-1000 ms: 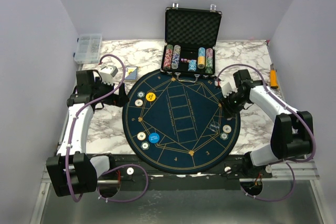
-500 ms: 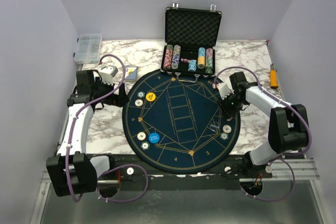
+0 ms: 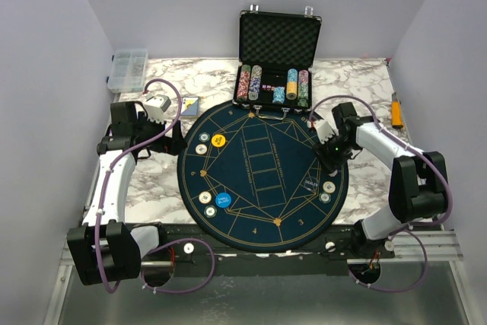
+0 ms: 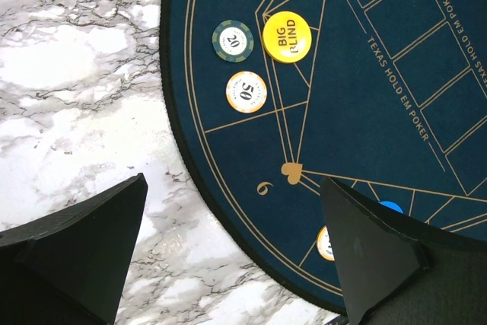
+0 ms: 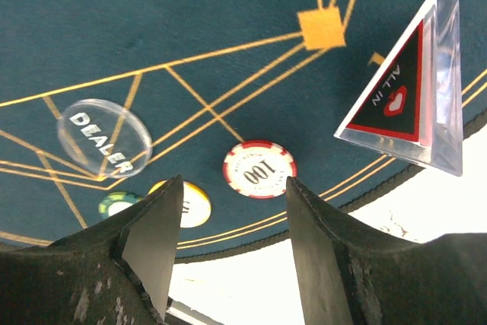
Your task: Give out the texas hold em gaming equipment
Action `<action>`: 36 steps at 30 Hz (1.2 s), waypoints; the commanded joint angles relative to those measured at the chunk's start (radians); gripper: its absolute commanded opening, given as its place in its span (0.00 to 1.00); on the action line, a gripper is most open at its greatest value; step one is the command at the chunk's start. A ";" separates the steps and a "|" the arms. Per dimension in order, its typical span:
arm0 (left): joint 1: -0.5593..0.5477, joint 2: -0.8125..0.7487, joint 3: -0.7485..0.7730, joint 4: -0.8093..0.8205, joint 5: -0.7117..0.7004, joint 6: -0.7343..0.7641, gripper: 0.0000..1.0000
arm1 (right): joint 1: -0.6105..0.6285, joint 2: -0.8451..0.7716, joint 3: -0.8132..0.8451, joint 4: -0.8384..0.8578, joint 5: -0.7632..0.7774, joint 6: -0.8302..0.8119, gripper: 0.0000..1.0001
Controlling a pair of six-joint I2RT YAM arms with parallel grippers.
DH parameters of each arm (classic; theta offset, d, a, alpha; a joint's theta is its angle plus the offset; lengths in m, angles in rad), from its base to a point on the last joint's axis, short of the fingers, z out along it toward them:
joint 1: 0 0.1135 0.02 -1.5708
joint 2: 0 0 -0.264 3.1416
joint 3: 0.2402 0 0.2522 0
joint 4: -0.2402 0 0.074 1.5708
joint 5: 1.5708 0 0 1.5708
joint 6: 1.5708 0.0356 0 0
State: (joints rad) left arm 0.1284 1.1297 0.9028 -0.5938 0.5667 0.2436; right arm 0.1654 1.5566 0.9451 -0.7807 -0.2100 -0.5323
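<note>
On the round blue mat (image 3: 262, 169) lie poker discs. At its left are a yellow Big Blind disc (image 4: 287, 36), a dark 20 chip (image 4: 232, 39) and a cream 50 chip (image 4: 246, 91). My left gripper (image 4: 232, 180) is open and empty above the mat's left edge (image 3: 176, 142). My right gripper (image 5: 234, 182) is open and empty over the mat's right side (image 3: 329, 154). A red-and-white 100 chip (image 5: 259, 169) lies on the mat between its fingers. A clear Dealer disc (image 5: 104, 138), a yellow chip (image 5: 190, 202) and a green chip (image 5: 116, 205) lie nearby.
An open black case (image 3: 278, 55) with chip stacks stands at the back. A clear All In triangle (image 5: 411, 100) stands at the mat's right rim. A blue card box (image 3: 190, 105) lies left of the mat. A clear compartment box (image 3: 128, 68) sits at back left. A blue disc (image 3: 222, 201) lies front left.
My right gripper has moved left and inward over the mat's right side. The left arm has not moved.
</note>
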 commanded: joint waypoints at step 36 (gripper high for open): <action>-0.005 0.006 0.018 -0.005 0.007 0.000 0.98 | -0.263 0.597 0.794 -0.082 0.119 0.076 0.65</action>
State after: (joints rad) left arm 0.1284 1.1343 0.9028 -0.5938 0.5671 0.2436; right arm -0.0780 2.0995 1.6703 -0.8097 -0.1314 -0.4320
